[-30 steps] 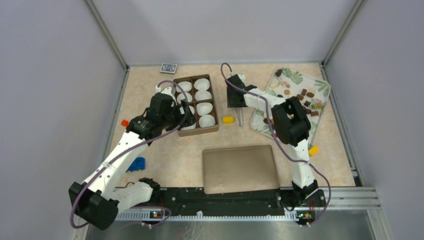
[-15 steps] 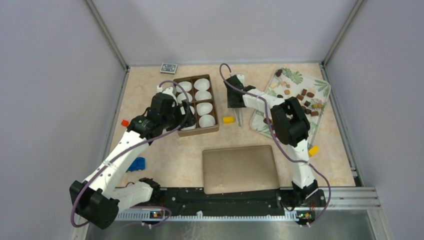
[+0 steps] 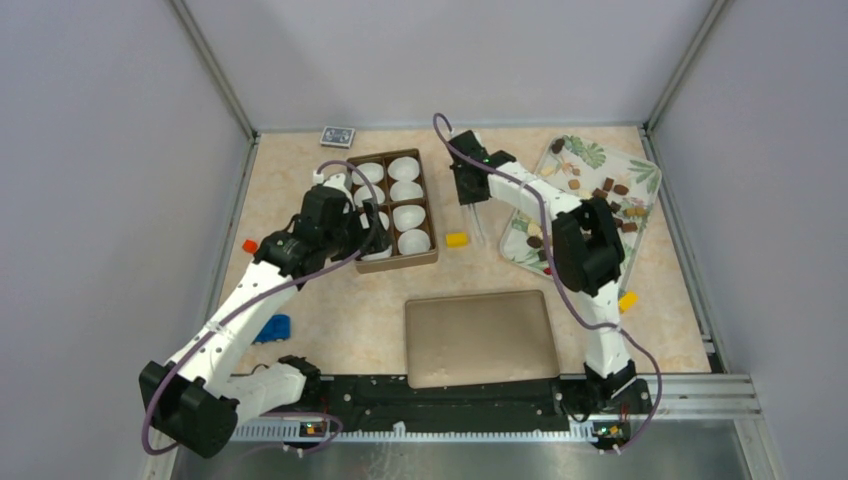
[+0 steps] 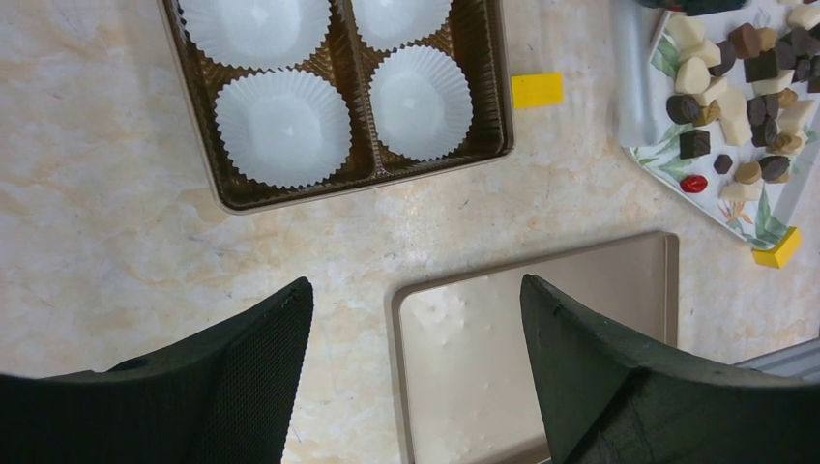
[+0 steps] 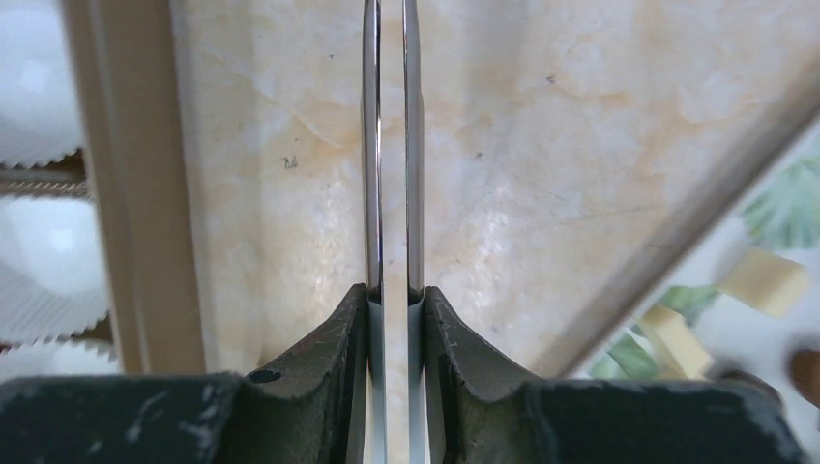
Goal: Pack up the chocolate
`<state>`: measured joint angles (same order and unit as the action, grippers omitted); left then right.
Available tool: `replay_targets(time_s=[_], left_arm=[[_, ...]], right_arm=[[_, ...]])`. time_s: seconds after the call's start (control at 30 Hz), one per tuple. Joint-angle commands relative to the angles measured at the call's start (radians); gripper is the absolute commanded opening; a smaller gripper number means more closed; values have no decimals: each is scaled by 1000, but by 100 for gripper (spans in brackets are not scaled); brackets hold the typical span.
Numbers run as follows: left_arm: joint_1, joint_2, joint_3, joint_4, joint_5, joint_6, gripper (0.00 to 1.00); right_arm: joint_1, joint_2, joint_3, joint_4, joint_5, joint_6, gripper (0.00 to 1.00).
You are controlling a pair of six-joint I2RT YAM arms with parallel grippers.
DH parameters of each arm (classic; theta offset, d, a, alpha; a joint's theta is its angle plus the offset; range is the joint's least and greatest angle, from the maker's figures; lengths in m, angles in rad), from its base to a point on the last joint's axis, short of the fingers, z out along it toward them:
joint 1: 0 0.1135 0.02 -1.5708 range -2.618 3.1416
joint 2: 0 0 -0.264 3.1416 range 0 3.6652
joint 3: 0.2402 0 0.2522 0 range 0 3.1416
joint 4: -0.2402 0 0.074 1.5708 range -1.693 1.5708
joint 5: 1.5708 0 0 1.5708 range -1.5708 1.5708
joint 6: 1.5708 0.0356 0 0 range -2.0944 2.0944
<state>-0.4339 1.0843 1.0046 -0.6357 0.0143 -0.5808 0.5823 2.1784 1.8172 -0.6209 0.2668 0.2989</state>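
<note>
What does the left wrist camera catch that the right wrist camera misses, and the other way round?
Only the left wrist view: the open left hand, the flat brown lid, two yellow blocks and most of the chocolate. Only the right wrist view: a clear look at the right hand pinching thin metal tweezers nearly shut. Both: the brown box with white paper cups, the leaf-patterned tray and the table.

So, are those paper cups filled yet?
Empty, those in view: each cup shows only bare white paper inside. The chocolates lie on the tray.

Marbled table (image 3: 330,300): box (image 3: 405,263), lid (image 3: 480,338), tray (image 3: 585,152)
</note>
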Motion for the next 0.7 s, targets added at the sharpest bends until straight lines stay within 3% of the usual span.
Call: replay_targets(time_s=[0.0, 0.17, 0.4, 0.67], left_arm=[[10, 4, 45, 33, -19, 37, 83], [26, 19, 74, 3, -64, 50, 82], [111, 53, 64, 37, -20, 71, 82], [169, 107, 69, 21, -20, 53, 82]], right_arm=[[-8, -229, 42, -114, 5, -87, 6], [-90, -505, -211, -109, -43, -63, 7], [-200, -835, -514, -178, -61, -30, 10], [-211, -1037, -695, -299, -141, 84, 11]])
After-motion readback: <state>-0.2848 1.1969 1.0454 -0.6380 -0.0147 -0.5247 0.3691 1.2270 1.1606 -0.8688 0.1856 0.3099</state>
